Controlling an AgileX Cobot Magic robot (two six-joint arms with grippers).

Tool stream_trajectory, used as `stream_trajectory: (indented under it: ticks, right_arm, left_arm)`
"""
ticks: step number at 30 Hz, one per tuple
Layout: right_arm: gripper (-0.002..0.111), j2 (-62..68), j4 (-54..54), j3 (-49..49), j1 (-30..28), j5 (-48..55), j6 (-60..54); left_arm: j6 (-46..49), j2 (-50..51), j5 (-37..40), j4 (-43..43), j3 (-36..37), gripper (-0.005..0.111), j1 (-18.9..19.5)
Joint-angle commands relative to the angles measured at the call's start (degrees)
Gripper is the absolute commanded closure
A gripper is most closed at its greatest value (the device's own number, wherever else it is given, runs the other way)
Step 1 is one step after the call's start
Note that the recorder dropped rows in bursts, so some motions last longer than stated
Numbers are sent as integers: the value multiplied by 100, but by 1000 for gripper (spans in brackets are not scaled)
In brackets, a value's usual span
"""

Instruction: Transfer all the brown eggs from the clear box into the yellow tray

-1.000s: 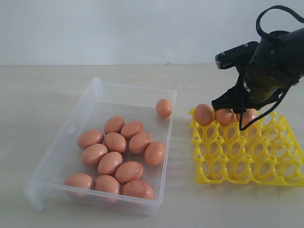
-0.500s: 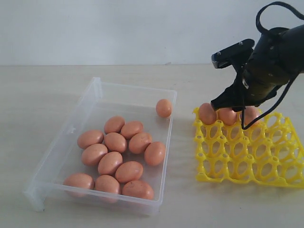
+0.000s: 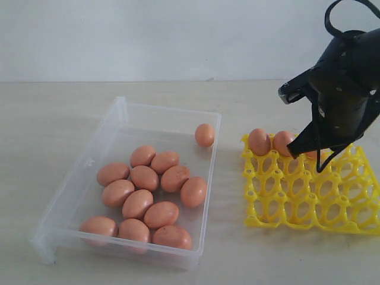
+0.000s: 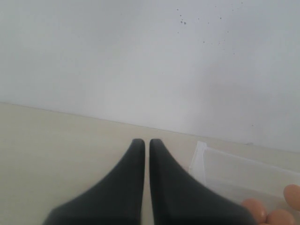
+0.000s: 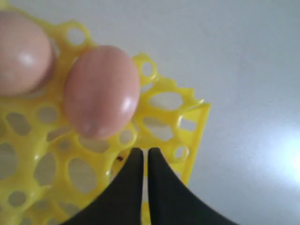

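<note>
The right jaws are clenched tip to tip with nothing between them. They are poised over the far row of the yellow tray (image 3: 309, 226), just beside an egg seated there. The right arm (image 3: 344, 89) hangs above that same row. Two brown eggs (image 3: 259, 142) stand plainly in the tray's far row, and a sliver of a third shows behind the arm. Left of the tray, near it on the worktop (image 3: 47, 119), lies the clear box (image 3: 120, 104). It holds thirteen eggs: one alone in its far corner on the tray's side and twelve bunched together. The left jaws are likewise clenched and empty, raised over the worktop beside a corner of the box.
</note>
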Motion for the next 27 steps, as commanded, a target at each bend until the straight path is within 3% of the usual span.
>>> stream_trajectory:
  ticks: [1, 11, 27]
  right_arm:
    - [108, -58, 1037, 5, -5, -49, -946]
    - [108, 473, 1432, 5, -5, -463, -1069]
    - [108, 447, -456, 5, -5, -858, 458]
  left_arm:
    - [-7, 20, -11, -3, -21, 103, -22]
    - [-7, 20, -11, -3, -21, 103, -22]
    - [-7, 20, -11, -3, -21, 103, -22]
